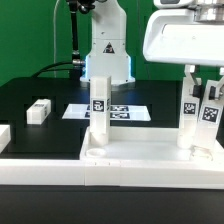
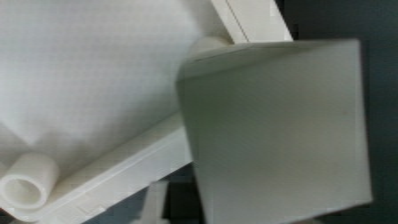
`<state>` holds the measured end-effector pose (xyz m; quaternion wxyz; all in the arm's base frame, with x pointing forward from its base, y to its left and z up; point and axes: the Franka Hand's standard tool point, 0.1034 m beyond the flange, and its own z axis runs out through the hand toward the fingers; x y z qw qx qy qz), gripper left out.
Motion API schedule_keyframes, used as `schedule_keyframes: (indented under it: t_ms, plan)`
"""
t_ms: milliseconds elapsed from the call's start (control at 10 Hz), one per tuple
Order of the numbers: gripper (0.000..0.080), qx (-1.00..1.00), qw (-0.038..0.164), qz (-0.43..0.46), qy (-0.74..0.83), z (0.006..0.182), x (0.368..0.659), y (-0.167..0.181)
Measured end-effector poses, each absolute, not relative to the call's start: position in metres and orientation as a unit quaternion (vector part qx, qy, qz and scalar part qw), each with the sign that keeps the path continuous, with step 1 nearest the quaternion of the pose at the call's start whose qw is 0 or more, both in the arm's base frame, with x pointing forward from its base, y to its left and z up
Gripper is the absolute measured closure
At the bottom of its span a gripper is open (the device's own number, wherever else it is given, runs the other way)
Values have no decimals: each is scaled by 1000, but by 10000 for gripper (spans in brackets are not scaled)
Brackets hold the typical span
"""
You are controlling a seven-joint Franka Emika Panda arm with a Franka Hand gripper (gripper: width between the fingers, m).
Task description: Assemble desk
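Observation:
The white desk panel point(image 1: 150, 160) lies flat at the front. One tagged leg point(image 1: 100, 108) stands upright on it near the exterior view's left. Two more tagged legs point(image 1: 190, 112) point(image 1: 211, 114) stand side by side at its right end. My gripper point(image 1: 201, 82) hangs right over those two, its big white hand above their tops. In the wrist view a leg's flat grey face point(image 2: 276, 130) fills one side beside the panel point(image 2: 89, 80) and a round socket point(image 2: 27, 190). My fingers show, and the gripper looks shut on one of the right legs.
A loose white leg block point(image 1: 38, 110) lies on the black table at the exterior view's left. The marker board point(image 1: 125, 110) lies in front of the robot base point(image 1: 105, 55). White rails point(image 1: 40, 172) run along the front left, with another white piece point(image 1: 4, 137) at the left edge.

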<state>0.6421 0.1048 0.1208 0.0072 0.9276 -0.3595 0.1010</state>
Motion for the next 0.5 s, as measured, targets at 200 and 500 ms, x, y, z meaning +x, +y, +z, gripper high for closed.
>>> schedule_keyframes:
  t_ms: [200, 500]
  plan:
    - [790, 923, 6, 101, -372, 121, 642, 104]
    - [798, 942, 14, 87, -323, 131, 647, 110]
